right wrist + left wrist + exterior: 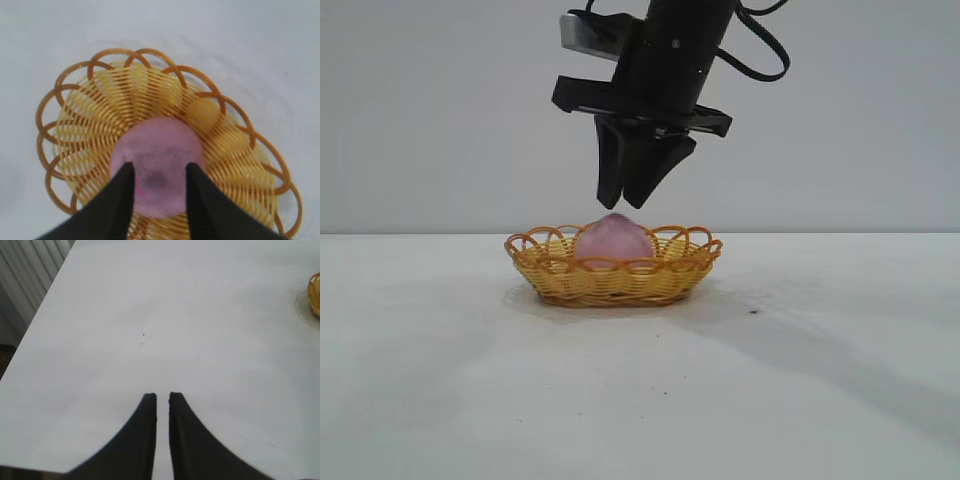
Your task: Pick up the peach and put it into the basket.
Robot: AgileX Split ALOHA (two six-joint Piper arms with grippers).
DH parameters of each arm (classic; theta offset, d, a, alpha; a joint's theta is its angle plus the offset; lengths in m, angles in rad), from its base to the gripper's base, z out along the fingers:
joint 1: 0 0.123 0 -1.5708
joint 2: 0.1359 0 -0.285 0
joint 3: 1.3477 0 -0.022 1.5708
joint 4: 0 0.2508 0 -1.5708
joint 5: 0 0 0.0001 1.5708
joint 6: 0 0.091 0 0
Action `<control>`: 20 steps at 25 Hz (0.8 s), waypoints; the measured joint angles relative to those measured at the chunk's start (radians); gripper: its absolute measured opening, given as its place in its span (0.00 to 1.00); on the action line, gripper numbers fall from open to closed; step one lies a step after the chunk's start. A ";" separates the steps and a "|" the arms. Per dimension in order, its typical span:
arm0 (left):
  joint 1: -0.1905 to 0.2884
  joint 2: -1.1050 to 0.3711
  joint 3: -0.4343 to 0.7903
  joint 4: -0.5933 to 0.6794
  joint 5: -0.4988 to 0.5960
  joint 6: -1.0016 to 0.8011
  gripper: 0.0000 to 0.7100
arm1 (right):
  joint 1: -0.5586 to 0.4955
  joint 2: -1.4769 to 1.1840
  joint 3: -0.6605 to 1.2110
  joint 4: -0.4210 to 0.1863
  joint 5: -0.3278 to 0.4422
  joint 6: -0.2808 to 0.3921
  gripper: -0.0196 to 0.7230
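— What's around you?
— A plain matte white table (440,400). On it sits the oval woven wicker basket (613,268) with its looped orange rim, and the pale pink domed peach (611,240) lies inside.
— Your grippers?
— My right gripper (623,202) hangs just above the peach, fingers apart, empty. My left gripper (162,399) is parked aside, pressed together.

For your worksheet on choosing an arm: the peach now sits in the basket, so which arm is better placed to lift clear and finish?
The right. Its claw hangs open directly above the peach in the basket; the left claw is shut, parked over bare table.
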 joint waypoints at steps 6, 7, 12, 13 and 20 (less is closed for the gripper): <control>0.000 0.000 0.000 0.000 0.000 0.000 0.08 | -0.153 -0.032 0.100 0.008 -0.001 0.000 0.41; 0.000 0.000 0.000 0.000 0.000 0.000 0.08 | -0.181 -0.038 0.128 0.008 -0.003 0.000 0.41; 0.000 0.000 0.000 0.000 0.000 0.000 0.08 | -0.366 -0.115 0.243 0.011 -0.054 0.000 0.41; 0.000 0.000 0.000 0.000 0.000 0.000 0.08 | -0.406 -0.131 0.264 0.015 -0.061 0.002 0.41; 0.000 0.000 0.000 0.000 0.000 0.000 0.08 | -0.518 -0.352 0.538 0.085 -0.201 -0.006 0.41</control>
